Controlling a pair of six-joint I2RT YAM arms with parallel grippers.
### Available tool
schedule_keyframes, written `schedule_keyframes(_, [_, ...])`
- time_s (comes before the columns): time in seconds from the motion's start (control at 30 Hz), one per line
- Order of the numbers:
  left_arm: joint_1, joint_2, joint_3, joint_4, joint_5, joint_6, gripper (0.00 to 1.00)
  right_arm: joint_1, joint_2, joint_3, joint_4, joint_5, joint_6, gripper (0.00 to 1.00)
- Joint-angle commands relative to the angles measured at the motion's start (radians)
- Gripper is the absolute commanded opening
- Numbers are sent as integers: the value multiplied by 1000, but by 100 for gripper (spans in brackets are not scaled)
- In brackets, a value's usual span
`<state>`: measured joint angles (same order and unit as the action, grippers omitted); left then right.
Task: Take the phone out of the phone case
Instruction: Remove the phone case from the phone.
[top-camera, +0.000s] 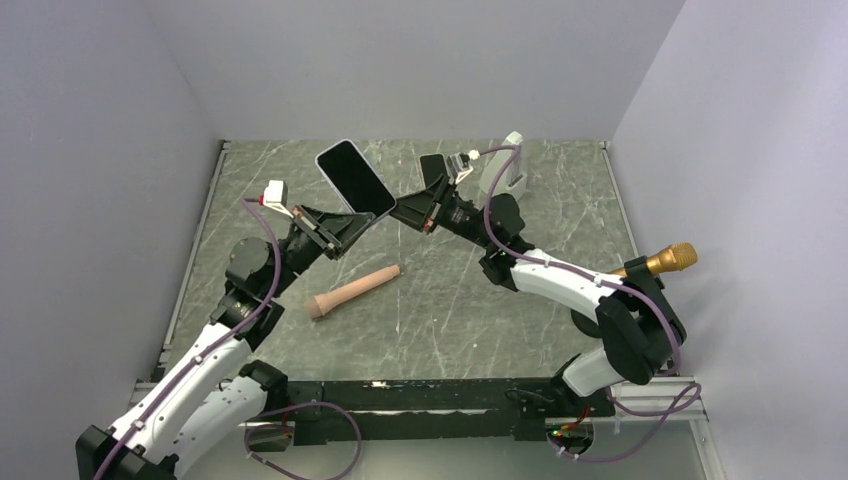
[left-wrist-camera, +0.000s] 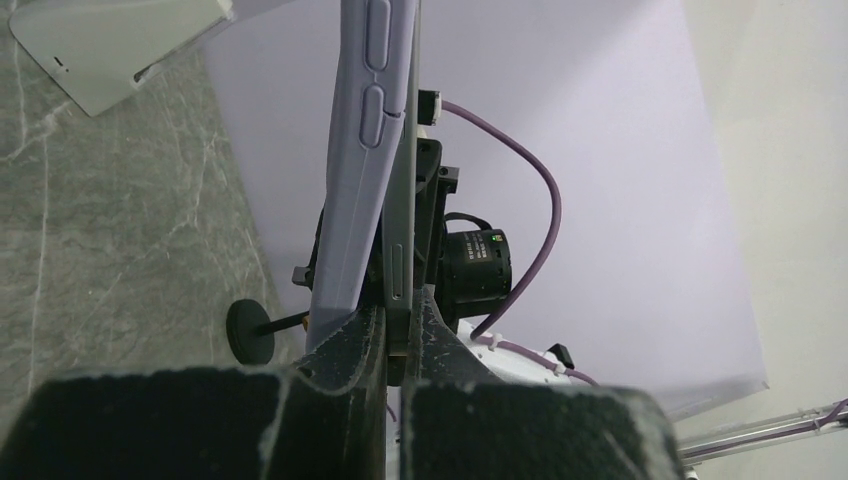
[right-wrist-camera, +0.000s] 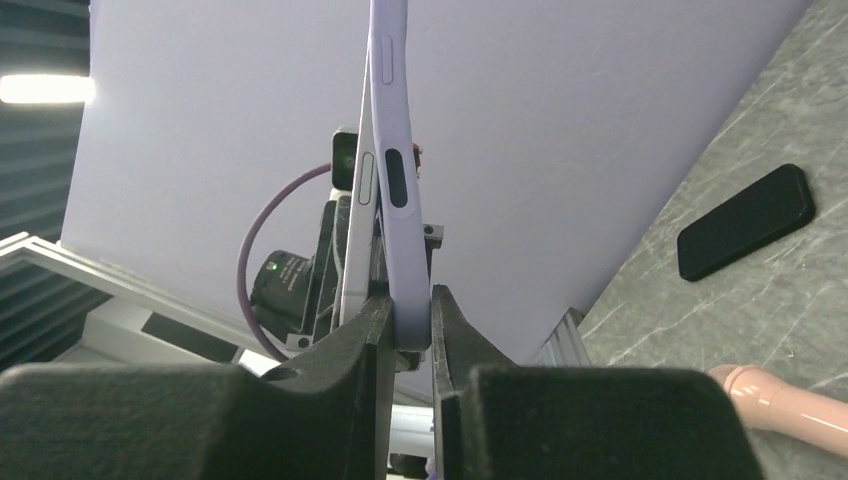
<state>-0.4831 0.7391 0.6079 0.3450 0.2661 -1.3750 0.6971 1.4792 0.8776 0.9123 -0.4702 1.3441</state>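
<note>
The phone (top-camera: 355, 178) is held in mid-air at the upper centre of the overhead view, its lower end shared by both arms. The left gripper (left-wrist-camera: 398, 338) is pinched on the phone's grey edge. The right gripper (right-wrist-camera: 405, 322) is pinched on the lilac case (right-wrist-camera: 390, 90) alone, presumably to peel the two apart, and a gap shows between them there.

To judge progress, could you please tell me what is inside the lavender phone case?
The phone sits in the phone case, its silvery edge lifted out along one side. How much is seated is hidden by the left fingers and right fingers.
</note>
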Motion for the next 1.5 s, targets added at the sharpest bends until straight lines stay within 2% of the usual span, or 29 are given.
schedule_keyframes(0.0, [-51,17,40,-30,181,47,0,4,-17,-13,158,89,20,0])
schedule_keyframes(0.13, [-43,11,141,-242,144,182,0,4,-38,-66,204,56,15,0])
schedule_keyframes(0.3, [-20,5,235,-398,72,309,0,4,-77,-172,282,22,-5,0])
schedule_keyframes(0.4, [-16,11,199,-315,79,249,0,9,-84,-207,331,-2,-17,0])
schedule_keyframes(0.47, [-16,16,136,-175,110,124,0,15,-92,-222,335,-5,-51,0])
schedule_keyframes(0.53, [-16,33,78,-2,155,-27,0,19,-114,-234,270,12,-111,0])
schedule_keyframes(0.6, [-17,43,59,98,182,-138,0,21,-127,-246,258,18,-149,0])
schedule_keyframes(0.83, [-17,-44,86,-24,39,-150,0,32,-94,-257,246,22,-221,0])
schedule_keyframes(0.97, [-16,-20,97,13,66,-206,0,33,-56,-282,271,42,-212,0])
schedule_keyframes(1.13, [-24,5,86,99,112,-298,0,33,-72,-291,138,113,-289,0])
schedule_keyframes(1.3, [-24,-27,132,7,98,-250,0,21,-73,-293,57,145,-341,0])
schedule_keyframes(1.47, [-24,-41,168,-95,102,-203,0,-10,-65,-318,49,161,-290,0])
